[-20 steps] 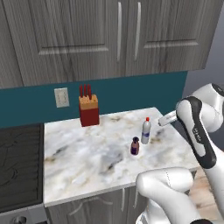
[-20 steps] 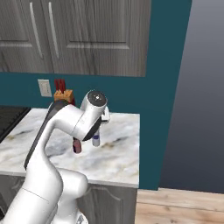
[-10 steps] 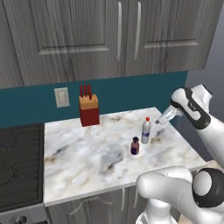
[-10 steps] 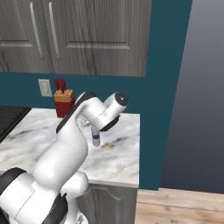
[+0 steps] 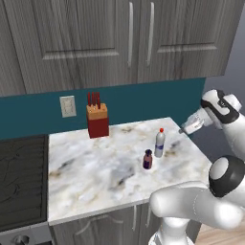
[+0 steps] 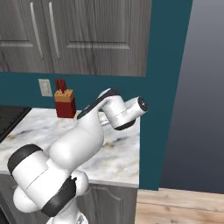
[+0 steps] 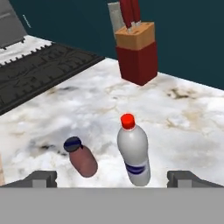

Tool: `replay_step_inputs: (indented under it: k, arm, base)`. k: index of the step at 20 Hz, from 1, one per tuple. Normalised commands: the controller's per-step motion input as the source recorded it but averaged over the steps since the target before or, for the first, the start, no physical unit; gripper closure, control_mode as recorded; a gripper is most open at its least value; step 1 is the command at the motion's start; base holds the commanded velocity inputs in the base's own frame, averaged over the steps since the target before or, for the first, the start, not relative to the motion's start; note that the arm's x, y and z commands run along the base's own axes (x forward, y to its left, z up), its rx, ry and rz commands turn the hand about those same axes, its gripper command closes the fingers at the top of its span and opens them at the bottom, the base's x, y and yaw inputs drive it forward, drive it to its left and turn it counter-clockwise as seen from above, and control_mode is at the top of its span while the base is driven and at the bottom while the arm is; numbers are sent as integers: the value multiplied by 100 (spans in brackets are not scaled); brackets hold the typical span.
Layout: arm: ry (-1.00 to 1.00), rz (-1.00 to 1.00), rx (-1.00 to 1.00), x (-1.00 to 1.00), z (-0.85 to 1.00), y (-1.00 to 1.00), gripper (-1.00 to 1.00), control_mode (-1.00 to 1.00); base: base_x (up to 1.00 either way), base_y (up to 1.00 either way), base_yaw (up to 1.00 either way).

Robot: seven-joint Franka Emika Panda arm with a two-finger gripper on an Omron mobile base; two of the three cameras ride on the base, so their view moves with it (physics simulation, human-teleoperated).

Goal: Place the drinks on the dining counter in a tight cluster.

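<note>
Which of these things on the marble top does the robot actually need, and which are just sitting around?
Needed for the job:
- clear bottle with the red cap, standing upright
- short dark-maroon bottle, upright, close beside it but apart
- the robot's fingers, spread wide, holding nothing

Just sitting around:
- red knife block by the wall
- wall outlet
- black stove

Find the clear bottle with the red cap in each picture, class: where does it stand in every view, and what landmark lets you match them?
Left base view: clear bottle right of centre on the marble counter.
Right base view: not visible; the arm covers that part of the counter.
Hand view: low centre, close.
Shared landmark: the red knife block, at the wall.
</note>
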Motion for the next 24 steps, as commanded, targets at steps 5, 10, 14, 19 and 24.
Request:
replay_step_inputs:
  k: [5, 10, 14, 19, 24]
  arm:
    - [-9, 0, 38, 19, -52, 0, -100, -100]
    - [-5, 4, 13, 12, -21, 7, -100, -100]
    - [-3, 14, 1, 8, 1, 0, -100, -100]
    - [-1, 32, 0, 1, 2, 0, -100, -100]
    - [-5, 26, 0, 0, 0, 0, -100, -100]
  base:
    - [0, 0, 0]
    - [0, 0, 0]
    - [0, 0, 0]
    - [0, 0, 0]
    - [0, 0, 0]
